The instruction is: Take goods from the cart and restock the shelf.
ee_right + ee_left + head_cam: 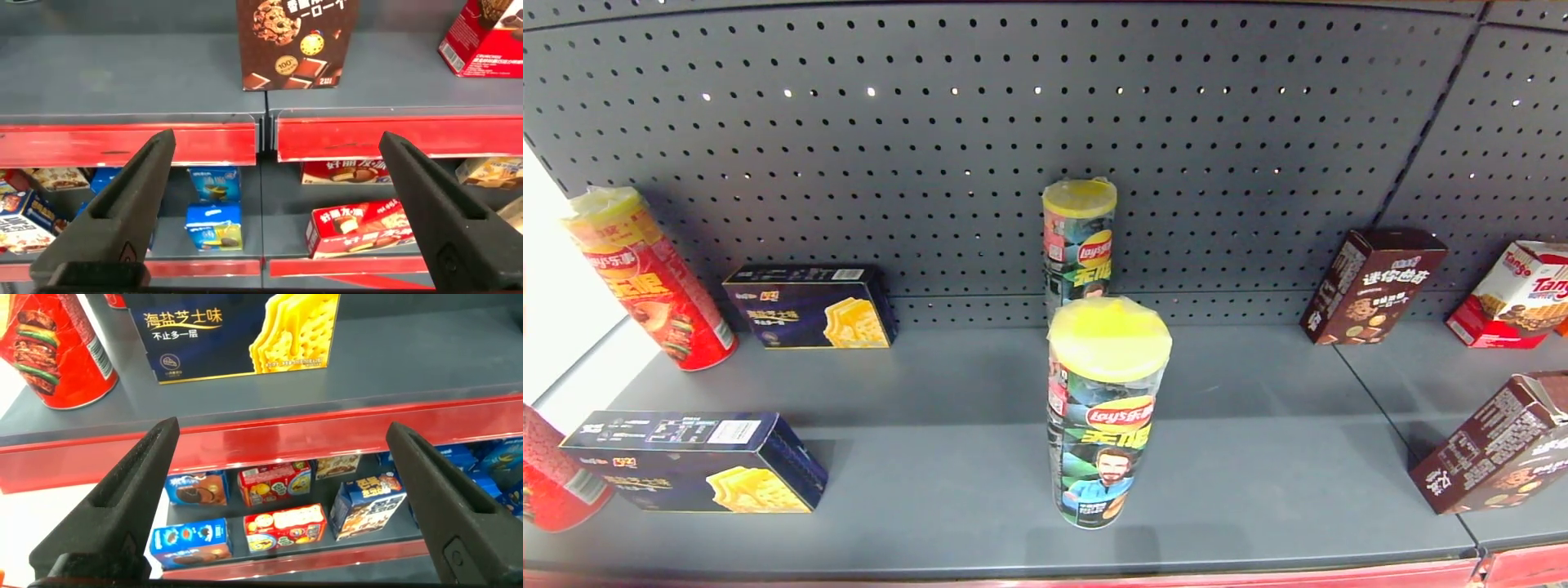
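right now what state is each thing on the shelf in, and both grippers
front green chips can, upright, lid on
rear green chips can, upright, lid on
red chips can, standing, lid on
rear blue cracker box, closed, long side down
front blue cracker box, closed, long side down
left gripper, open, empty
right gripper, open, empty

Soft shadows cross the evenly lit shelf [1258, 457] (white glare far left).
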